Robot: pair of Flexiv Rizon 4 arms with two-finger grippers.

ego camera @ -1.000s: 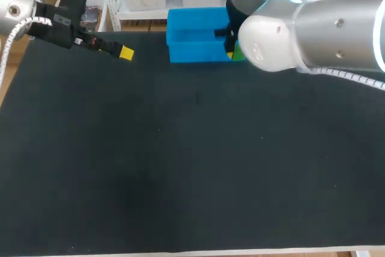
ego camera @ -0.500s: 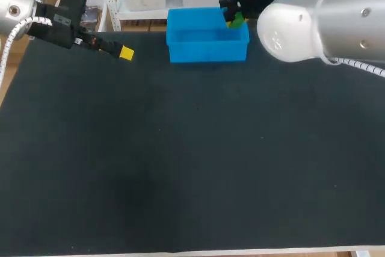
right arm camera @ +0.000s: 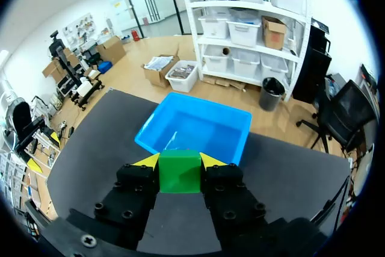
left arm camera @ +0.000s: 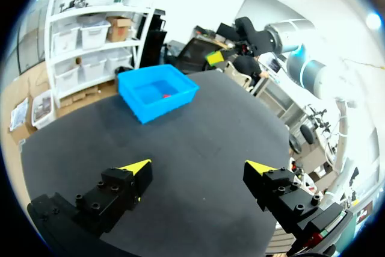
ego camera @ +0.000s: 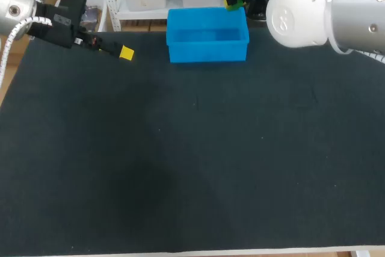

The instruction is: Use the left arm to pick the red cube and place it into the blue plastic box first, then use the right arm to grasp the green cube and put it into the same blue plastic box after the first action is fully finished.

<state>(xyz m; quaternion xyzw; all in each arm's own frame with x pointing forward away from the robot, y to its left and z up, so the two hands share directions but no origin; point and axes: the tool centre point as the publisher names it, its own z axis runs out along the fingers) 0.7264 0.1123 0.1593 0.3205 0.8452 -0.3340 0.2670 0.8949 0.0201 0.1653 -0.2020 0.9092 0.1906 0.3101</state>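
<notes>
Green cube held up beside the blue box

The right gripper [right arm camera: 180,162] pinches the green cube [right arm camera: 180,176] by two opposite flat faces. It is a light, stiff block, likely smooth, so a square hold matters. It hangs near the rim of the blue box [right arm camera: 236,148], inside which the red cube [left arm camera: 167,95] lies. The left gripper [left arm camera: 198,167] hangs open.

Stock: green cube [right arm camera: 180,171], between yellow-tipped right jaws; red cube [left arm camera: 166,95]; blue plastic box [ego camera: 207,52]; matt black worktop [ego camera: 192,161].

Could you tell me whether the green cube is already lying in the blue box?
No, the right claw is shut on the cube, holding it outside the box.
</notes>
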